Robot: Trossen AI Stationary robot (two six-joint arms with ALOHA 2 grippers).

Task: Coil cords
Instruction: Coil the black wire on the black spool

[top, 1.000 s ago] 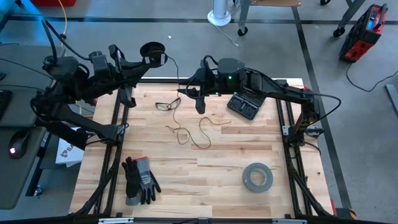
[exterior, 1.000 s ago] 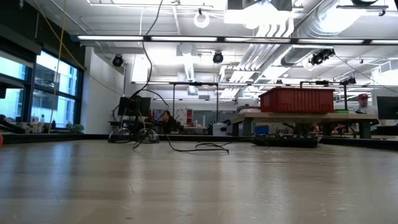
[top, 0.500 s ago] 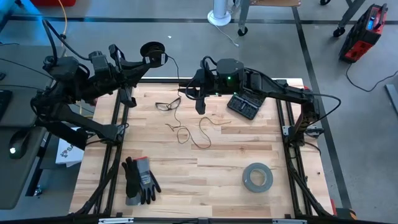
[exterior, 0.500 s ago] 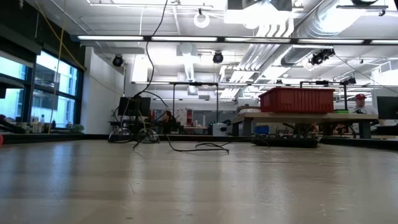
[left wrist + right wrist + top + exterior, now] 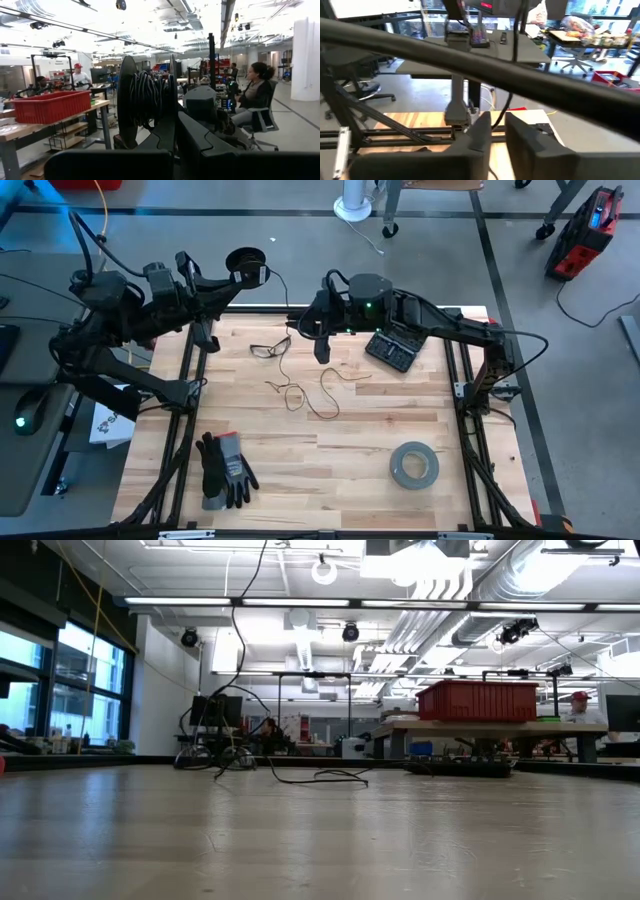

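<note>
Left gripper (image 5: 240, 268) is clamped on the black spool (image 5: 146, 97), held beyond the table's (image 5: 380, 420) far left corner. We see the thin cord (image 5: 300, 392) running to loose loops mid-table, and the right gripper (image 5: 492, 131) above it has its fingers narrowly apart around the strand.

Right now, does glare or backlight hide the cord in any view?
Low view: the ceiling lights glare overhead, but the cord stands out dark below them. Left wrist view: the spool is a backlit silhouette against the bright room. High view: even light, cord plainly readable.
</note>
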